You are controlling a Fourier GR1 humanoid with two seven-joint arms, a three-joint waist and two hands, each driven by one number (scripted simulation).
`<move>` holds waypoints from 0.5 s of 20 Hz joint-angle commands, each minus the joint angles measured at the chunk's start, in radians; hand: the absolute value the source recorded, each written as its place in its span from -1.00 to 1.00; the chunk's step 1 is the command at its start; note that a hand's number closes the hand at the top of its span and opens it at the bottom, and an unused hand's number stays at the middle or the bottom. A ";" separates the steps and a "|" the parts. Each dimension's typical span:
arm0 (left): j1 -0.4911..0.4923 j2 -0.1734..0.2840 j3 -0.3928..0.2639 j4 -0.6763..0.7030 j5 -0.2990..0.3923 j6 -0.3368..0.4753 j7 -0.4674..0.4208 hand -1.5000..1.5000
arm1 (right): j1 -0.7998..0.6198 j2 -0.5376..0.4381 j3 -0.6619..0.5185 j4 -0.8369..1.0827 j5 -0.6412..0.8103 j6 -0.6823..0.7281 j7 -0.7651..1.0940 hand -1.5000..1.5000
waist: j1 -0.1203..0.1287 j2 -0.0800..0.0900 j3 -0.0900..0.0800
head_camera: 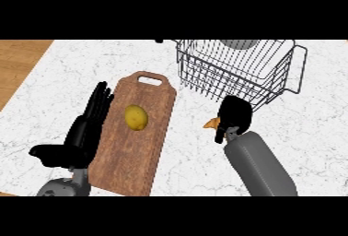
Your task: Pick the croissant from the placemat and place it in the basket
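Croissant (212, 122) in right hand (234, 115) — beside basket (238, 69).

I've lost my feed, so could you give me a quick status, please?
Left hand open, resting. Right hand shut on croissant, beside basket. Nothing in the way.

Single head view, steeply down, close over marble counter (299, 138), forearms entering below
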State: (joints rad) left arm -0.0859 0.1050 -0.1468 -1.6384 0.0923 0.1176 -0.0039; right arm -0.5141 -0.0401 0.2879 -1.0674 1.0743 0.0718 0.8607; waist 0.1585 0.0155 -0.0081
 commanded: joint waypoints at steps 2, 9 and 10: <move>-0.036 -0.016 -0.019 0.019 -0.010 0.003 0.015 0.00 | -0.098 0.038 0.275 -0.012 -0.052 -0.087 -0.082 1.00 | 0.030 0.010 0.013; -0.044 -0.023 0.009 0.055 -0.020 0.035 0.013 0.00 | -0.121 0.040 0.497 -0.173 -0.266 -0.408 -0.015 1.00 | -0.028 0.002 0.011; -0.052 -0.022 0.007 0.038 -0.025 0.039 0.018 0.00 | -0.157 0.040 0.500 -0.215 -0.274 -0.450 0.004 1.00 | -0.027 -0.003 0.011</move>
State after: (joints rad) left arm -0.1230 0.0876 -0.1500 -1.6069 0.0739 0.1410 0.0123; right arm -0.6083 0.0000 0.7041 -1.2024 0.8785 -0.2281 0.8543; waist 0.1494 0.0179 0.0036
